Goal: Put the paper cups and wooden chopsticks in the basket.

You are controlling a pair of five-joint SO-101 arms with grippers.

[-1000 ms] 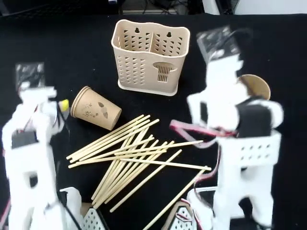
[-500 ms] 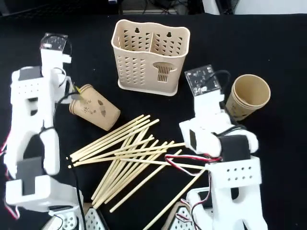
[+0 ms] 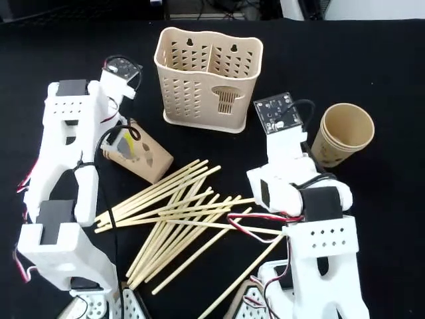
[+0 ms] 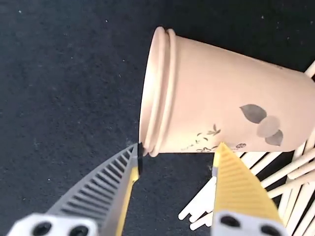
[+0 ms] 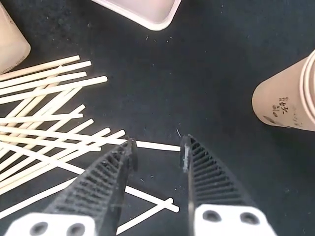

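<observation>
tipped beige paper cup (image 4: 211,103) near black table's (image 3: 385,53) left edge, left claw (image 4: 177,147) released, jaws astride its rim, right claw (image 5: 157,143) released over scattered pale wooden chopsticks (image 3: 179,212) mid-table, upright stacked beige paper cups (image 3: 345,133) toward right edge, beige perforated plastic basket (image 3: 206,86) by far edge

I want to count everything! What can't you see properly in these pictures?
- High view: the white left arm covers the mouth of the beige paper cup lying on its side.
- High view: the beige slotted plastic basket hides its own bottom behind its walls.
- Right wrist view: the picture's edge cuts off the upright stack of beige paper cups; their number is unclear.
- High view: the pale wooden chopsticks overlap, so no sure count.
</observation>
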